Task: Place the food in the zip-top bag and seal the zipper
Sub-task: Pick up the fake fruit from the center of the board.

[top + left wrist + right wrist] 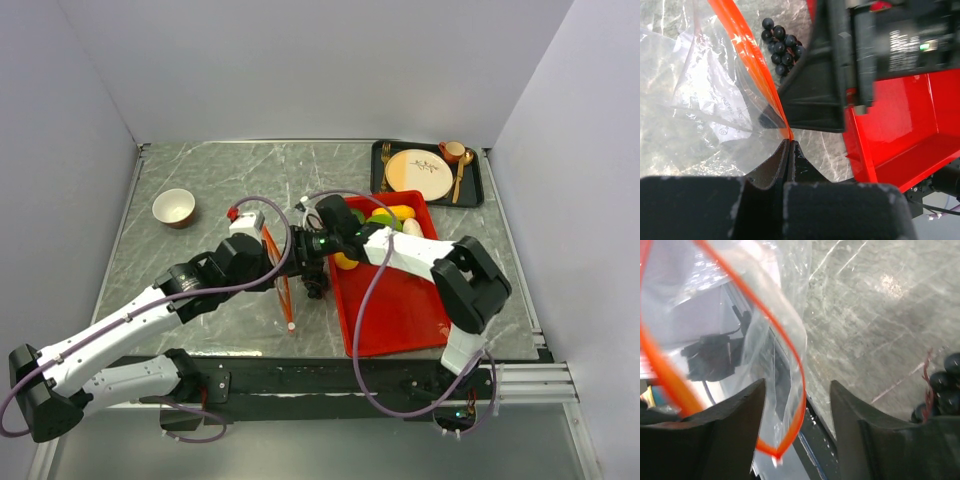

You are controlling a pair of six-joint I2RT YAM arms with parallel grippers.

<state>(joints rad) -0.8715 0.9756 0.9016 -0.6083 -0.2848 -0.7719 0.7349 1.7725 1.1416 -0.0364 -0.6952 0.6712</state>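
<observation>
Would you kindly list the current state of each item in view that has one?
zip-top bag: mouth open, held up
zipper: unsealed
left gripper: shut on the zipper
right gripper: open, at the bag's mouth
grapes: on the table, outside the bag
other food: in the red tray

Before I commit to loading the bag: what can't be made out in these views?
- Top view: right arm covers part of the food in the red tray.
- Top view: zip-top bag's clear film too faint; only the zipper shows.
- Right wrist view: grapes cut off by the right edge.
</observation>
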